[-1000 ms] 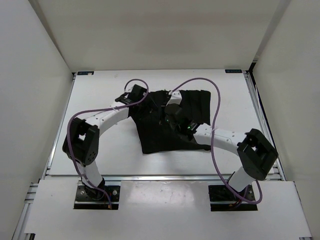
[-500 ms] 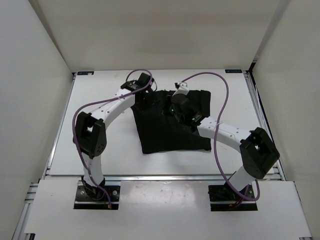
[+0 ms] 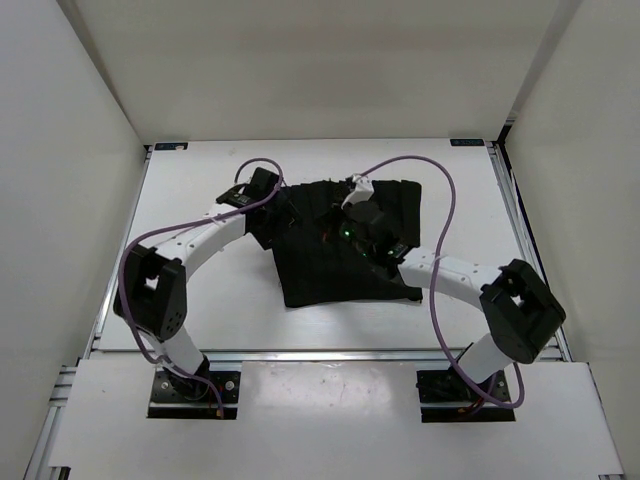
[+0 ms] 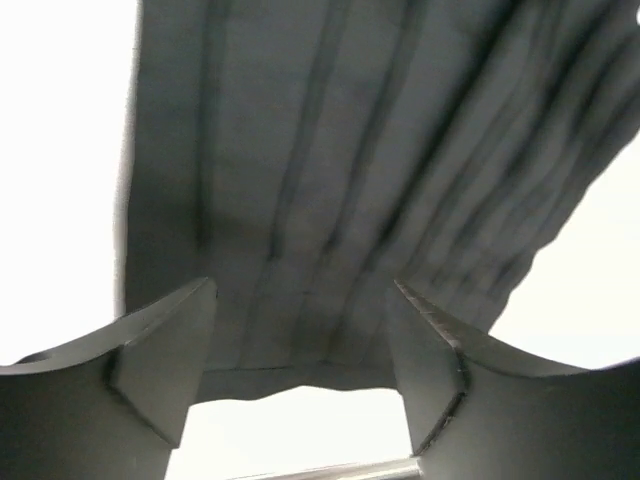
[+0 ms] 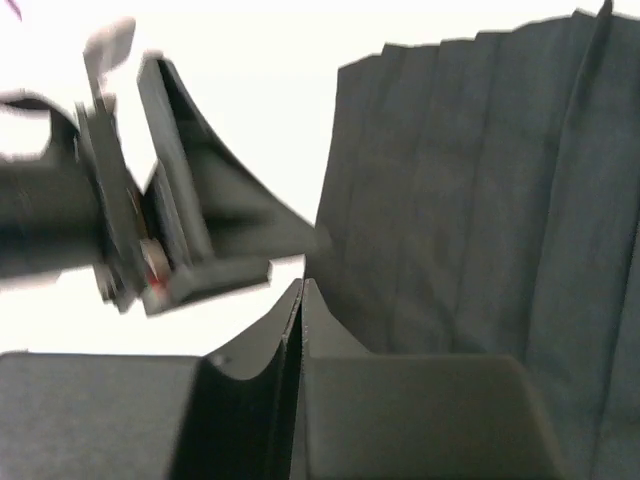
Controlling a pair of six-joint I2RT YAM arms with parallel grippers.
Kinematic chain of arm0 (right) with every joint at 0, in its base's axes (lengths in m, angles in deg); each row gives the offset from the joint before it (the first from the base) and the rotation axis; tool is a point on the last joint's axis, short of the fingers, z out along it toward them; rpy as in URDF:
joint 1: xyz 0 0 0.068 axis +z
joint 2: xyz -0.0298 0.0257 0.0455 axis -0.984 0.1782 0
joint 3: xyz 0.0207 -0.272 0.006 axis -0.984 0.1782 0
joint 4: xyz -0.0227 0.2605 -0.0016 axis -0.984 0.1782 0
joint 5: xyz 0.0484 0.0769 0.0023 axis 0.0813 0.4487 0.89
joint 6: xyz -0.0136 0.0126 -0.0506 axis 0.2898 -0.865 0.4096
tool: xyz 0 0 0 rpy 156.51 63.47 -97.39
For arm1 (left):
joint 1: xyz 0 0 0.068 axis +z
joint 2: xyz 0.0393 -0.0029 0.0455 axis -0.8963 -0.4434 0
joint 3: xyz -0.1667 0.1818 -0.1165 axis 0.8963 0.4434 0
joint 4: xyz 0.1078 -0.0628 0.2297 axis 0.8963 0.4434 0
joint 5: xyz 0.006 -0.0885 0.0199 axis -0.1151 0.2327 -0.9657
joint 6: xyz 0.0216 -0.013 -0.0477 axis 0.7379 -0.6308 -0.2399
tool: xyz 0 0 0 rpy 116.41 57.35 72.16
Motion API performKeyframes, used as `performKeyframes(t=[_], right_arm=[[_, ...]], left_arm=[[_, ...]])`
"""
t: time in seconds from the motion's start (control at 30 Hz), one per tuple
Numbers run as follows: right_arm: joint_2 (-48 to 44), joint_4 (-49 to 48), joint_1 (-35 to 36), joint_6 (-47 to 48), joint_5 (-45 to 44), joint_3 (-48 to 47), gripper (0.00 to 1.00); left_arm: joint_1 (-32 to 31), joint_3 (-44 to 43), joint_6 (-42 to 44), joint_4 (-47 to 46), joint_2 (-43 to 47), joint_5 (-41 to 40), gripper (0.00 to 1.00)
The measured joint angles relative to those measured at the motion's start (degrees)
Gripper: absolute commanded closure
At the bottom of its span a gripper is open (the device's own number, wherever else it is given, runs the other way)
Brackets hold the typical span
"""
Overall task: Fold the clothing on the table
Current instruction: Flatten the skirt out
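Note:
The black pleated clothing [image 3: 325, 270] lies spread on the white table [image 3: 200, 290]. My left gripper [image 3: 280, 203] is at the garment's far left corner. In the left wrist view it [image 4: 303, 290] stands open, with the clothing [image 4: 330, 150] and its hem lying between and ahead of the fingers [image 4: 160, 360]. My right gripper [image 3: 343, 208] hovers over the garment's far middle. In the right wrist view it [image 5: 303, 285] is shut with nothing seen between its jaws. That view has the clothing [image 5: 480, 220] to the right and the left gripper [image 5: 150, 235] blurred at the left.
Metal rails run along the table's right edge [image 3: 512, 220] and near edge [image 3: 330, 352]. White walls [image 3: 60, 150] close in the left, far and right sides. Purple cables [image 3: 440, 210] loop above both arms.
My left gripper has pulled back from the far edge, toward the left and nearer, and its jaws have narrowed a little. The right gripper has risen slightly, still shut.

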Motion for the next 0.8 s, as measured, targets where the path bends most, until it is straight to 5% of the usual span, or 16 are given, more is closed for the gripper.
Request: performKeyframes(t=[0.03, 0.1, 0.2, 0.33, 0.47, 0.8], right_arm=[[-0.81, -1.75, -0.59, 0.11, 2.43, 2.25, 0.9], [-2.32, -1.79, -3.17, 0.35, 6.23, 4.96, 0.52], [-3.56, 2.58, -8.11, 1.53, 8.98, 4.22, 0.28], [-6.4, 11.93, -23.32, -1.44, 23.61, 2.14, 0.24], [-8.11, 19.58, -39.04, -0.9, 28.65, 1.81, 0.27], [-1.07, 37.09, -50.03, 7.78, 34.86, -8.15, 0.25]], left_arm=[[0.35, 1.18, 0.24, -2.4, 0.52, 2.19, 0.29], [1.77, 5.09, 1.07, -8.59, 1.36, 6.03, 0.33], [4.44, 9.66, 4.57, -11.54, 1.81, 7.34, 0.4], [10.95, 10.91, 10.49, -12.96, 3.21, 11.26, 0.3], [18.86, 11.34, 14.93, -16.02, 5.03, 15.17, 0.28], [22.34, 6.23, 21.2, -16.79, -1.62, 13.62, 0.3]])
